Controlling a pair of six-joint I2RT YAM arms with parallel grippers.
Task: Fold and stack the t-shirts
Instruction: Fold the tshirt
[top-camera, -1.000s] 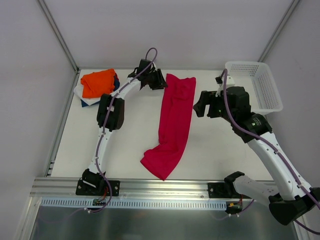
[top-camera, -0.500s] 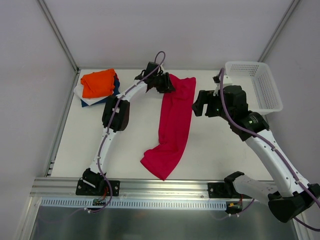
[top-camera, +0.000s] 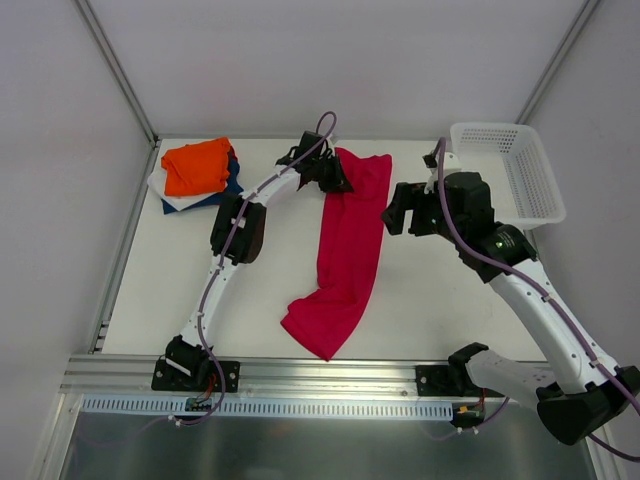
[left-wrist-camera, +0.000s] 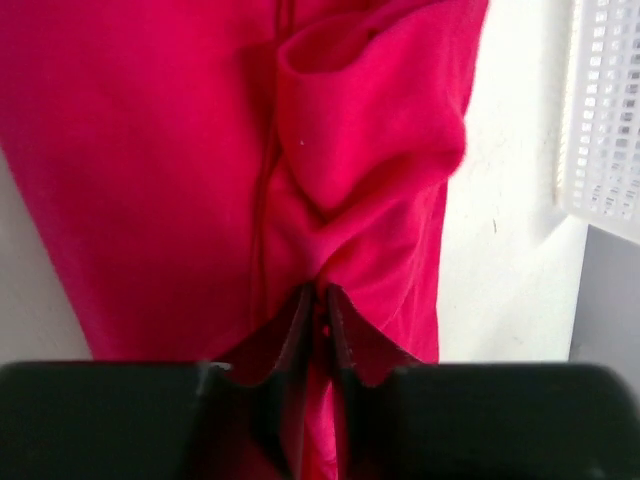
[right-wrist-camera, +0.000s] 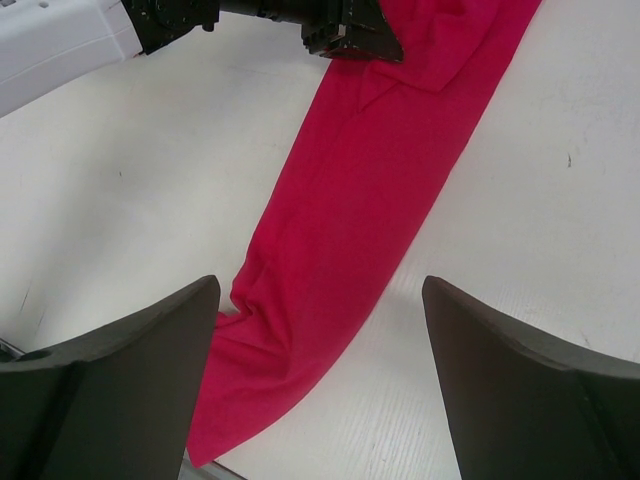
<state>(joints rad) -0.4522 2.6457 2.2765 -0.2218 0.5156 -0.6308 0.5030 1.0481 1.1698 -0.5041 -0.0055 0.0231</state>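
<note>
The crimson-red t-shirt (top-camera: 348, 235) lies in a long folded strip from the table's back centre to its front edge. My left gripper (top-camera: 338, 178) is shut on the strip's back part; in the left wrist view (left-wrist-camera: 320, 300) the fingers pinch a bunched fold of red cloth (left-wrist-camera: 370, 170). My right gripper (top-camera: 396, 217) is open and empty above the table just right of the strip; its view shows the red t-shirt (right-wrist-camera: 350, 230) below between the spread fingers. Folded orange (top-camera: 196, 166), navy-blue (top-camera: 233, 170) and white (top-camera: 172, 196) t-shirts are stacked at the back left.
A white plastic mesh basket (top-camera: 508, 168) stands at the back right corner; its edge also shows in the left wrist view (left-wrist-camera: 605, 110). A metal rail (top-camera: 320, 375) runs along the table's front edge, and frame posts rise at the back corners.
My left gripper has moved right onto the red t-shirt's back part and closed on it. The right gripper has drifted slightly left.
</note>
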